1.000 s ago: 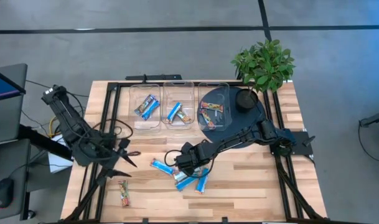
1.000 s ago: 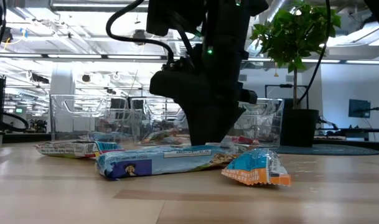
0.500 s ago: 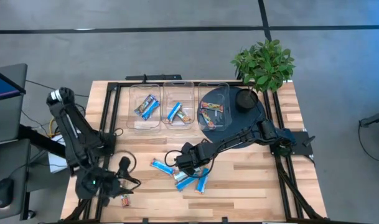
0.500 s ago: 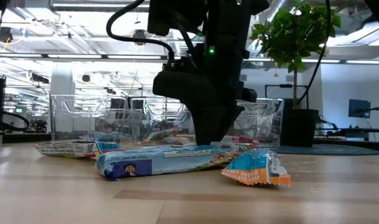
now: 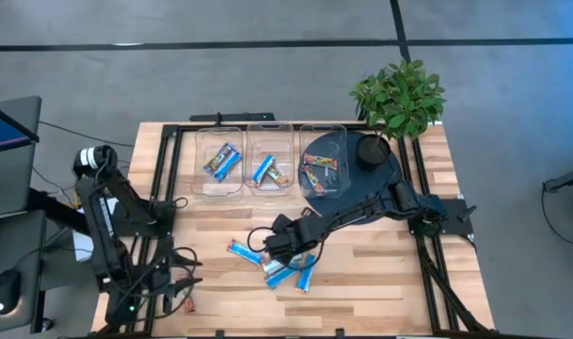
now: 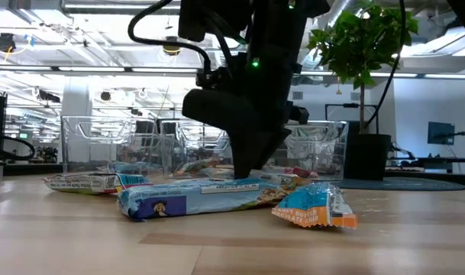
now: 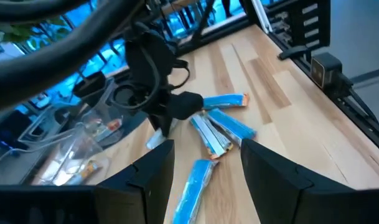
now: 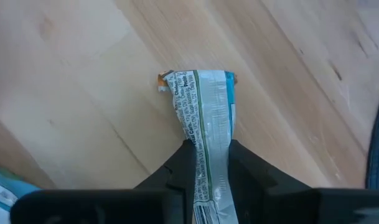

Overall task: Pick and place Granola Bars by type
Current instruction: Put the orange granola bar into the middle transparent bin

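**Inspector A:** How far along was the sorting?

**Inspector B:** Partly done. The three clear bins point(image 5: 246, 137) at the back of the worktop point(image 5: 380, 273) each held bars: blue and orange-brown in the first, blue with an orange one in the middle, orange-brown in the third. Left loose were a cluster of blue bars point(image 5: 284, 273) at mid-worktop and one orange-brown bar point(image 5: 187, 301) near the front left corner.

**Inspector A:** And the tools?

**Inspector B:** The right tool point(image 8: 205, 163) was down at the cluster, its fingers pinched on the end of a blue bar point(image 8: 205, 118) lying flat on the wood. The left tool point(image 7: 205, 171) hung well above the front left corner, fingers apart and empty.

**Inspector A:** Room to move?

**Inspector B:** In my judgement, adequate. Bare wood lay between cluster and bins. The potted plant point(image 5: 399, 94) and its dark mat point(image 5: 361, 184) crowded the third bin, and the lone bar lay close to the front edge.
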